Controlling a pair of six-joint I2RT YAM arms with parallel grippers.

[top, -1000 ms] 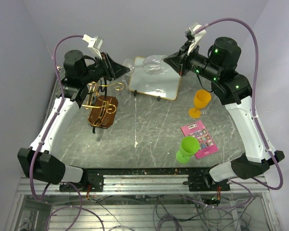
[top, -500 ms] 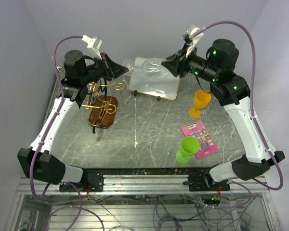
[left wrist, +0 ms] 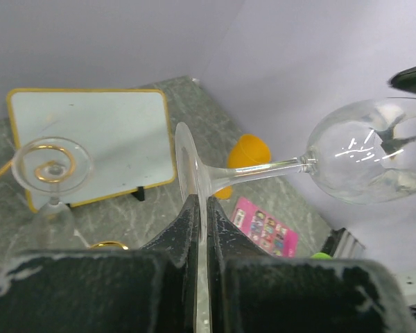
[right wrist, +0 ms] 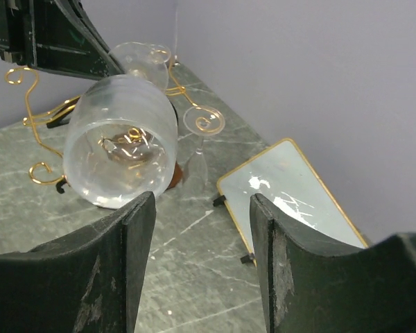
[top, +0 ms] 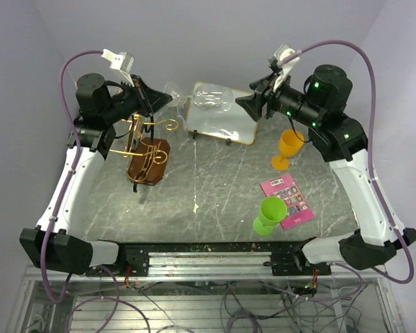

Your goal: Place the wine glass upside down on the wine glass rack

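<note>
- From above, my left claw (top: 159,97) is clamped shut on the round foot of the wine glass (top: 209,97).
- The glass lies on its side in the air. Its foot points to the left arm and its bowl hangs over the far edge of the gold-framed white board (top: 222,126).
- My right claw (top: 248,105) stands open just right of the bowl, with a small gap between them.
- The rack (top: 147,144) sits on the left of the bench (top: 215,177), under the left arm. The held glass is up and to its right, not on it.
- On the right side of the bench are an orange goblet (top: 290,147), a green goblet (top: 269,214) and a pink card (top: 288,201). The green goblet touches the card's near corner.
- On the left wrist camera, both fingers (left wrist: 186,236) pinch the rim of the foot edge-on. The stem runs off to the right to the bowl, which hangs free.
- At lower left of that view a second glass (left wrist: 52,165) stands foot-up, and a gold curl shows through its foot.
- On the right wrist camera, my fingers are spread wide with nothing between them.
- The bowl's mouth faces this camera, just beyond the tip of the finger on the left of the view. The rack's gold scrolls show behind and through the bowl.
</note>
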